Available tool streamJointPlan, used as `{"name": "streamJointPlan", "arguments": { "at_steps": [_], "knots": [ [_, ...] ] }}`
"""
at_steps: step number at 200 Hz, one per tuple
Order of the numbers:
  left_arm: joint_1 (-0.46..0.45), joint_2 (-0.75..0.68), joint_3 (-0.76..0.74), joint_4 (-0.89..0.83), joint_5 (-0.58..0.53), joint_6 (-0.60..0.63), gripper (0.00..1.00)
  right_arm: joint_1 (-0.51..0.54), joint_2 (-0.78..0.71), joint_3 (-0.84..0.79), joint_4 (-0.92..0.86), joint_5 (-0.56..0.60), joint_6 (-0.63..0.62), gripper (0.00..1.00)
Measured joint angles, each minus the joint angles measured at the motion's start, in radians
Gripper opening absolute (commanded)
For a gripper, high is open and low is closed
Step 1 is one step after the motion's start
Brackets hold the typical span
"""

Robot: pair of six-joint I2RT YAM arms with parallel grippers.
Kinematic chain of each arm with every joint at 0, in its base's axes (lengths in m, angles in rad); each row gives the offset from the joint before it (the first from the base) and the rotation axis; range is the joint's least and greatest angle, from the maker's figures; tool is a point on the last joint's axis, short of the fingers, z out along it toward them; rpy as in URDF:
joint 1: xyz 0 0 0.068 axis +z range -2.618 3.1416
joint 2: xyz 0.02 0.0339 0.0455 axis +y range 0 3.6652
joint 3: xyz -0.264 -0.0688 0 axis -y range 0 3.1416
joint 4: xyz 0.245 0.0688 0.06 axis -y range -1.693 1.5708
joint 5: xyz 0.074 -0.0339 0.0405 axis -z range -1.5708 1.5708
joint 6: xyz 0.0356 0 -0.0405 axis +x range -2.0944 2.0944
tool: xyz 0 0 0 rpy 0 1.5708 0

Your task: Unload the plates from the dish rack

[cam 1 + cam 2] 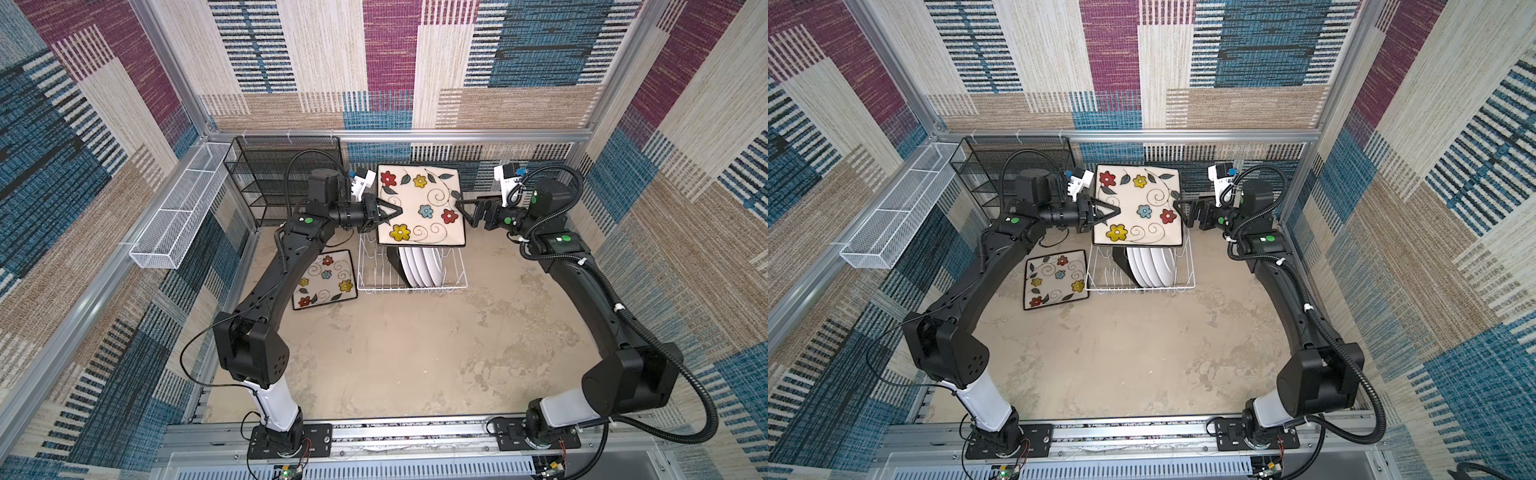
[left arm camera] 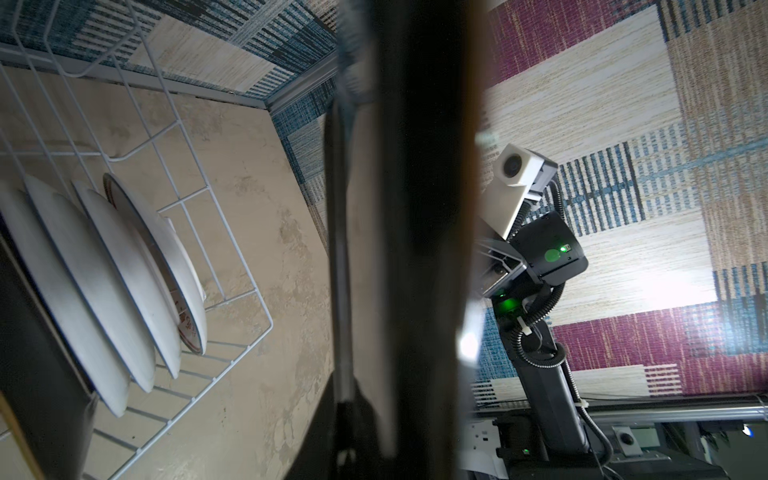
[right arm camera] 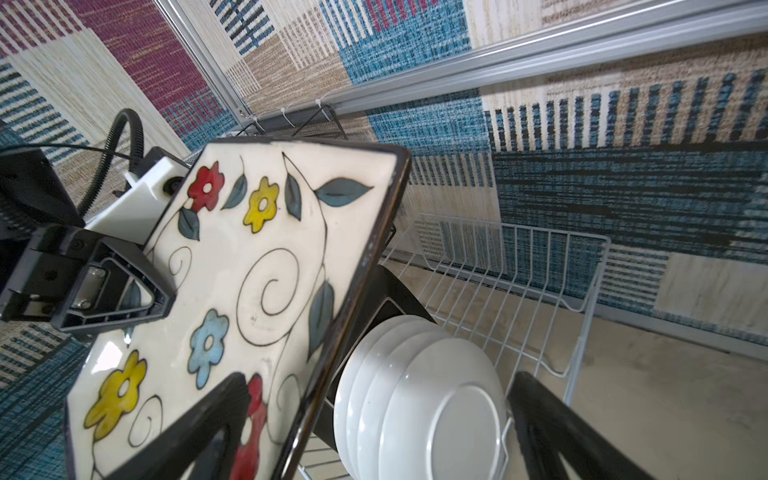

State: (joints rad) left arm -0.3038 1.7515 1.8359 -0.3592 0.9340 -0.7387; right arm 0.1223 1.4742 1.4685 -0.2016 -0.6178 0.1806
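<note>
raised square plate (image 1: pixel 419 205) is showing a glossy glazed face; round white plates (image 3: pixel 428 399) are looking smooth, shiny; dish rack (image 1: pixel 372 270) is looking like white coated wire; tabletop (image 1: pixel 395 353) is reading matt, blotchy; walls (image 1: pixel 324 62) are looking rough, woven

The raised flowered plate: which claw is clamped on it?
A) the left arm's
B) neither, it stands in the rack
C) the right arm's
A: the left gripper is shut on the flowered plate above the dish rack, while the right gripper stands wide open around its opposite edge.

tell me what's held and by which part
The left gripper holds the square flowered plate by its left edge; the right gripper is open, gripping nothing.
</note>
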Motion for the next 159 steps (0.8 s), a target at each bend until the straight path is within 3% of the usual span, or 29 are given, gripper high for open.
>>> {"name": "streamJointPlan", "arguments": {
  "at_steps": [72, 159],
  "knots": [
    [0.021, -0.016, 0.237, -0.453, -0.214, 0.290, 0.00, 0.048, -0.143, -0.157, 0.092, 0.016, -0.170, 1.00],
    [0.097, -0.106, 0.258, -0.758, -0.478, 0.438, 0.00, 0.237, -0.154, -0.216, 0.144, 0.051, -0.377, 1.00]
  ]
}}
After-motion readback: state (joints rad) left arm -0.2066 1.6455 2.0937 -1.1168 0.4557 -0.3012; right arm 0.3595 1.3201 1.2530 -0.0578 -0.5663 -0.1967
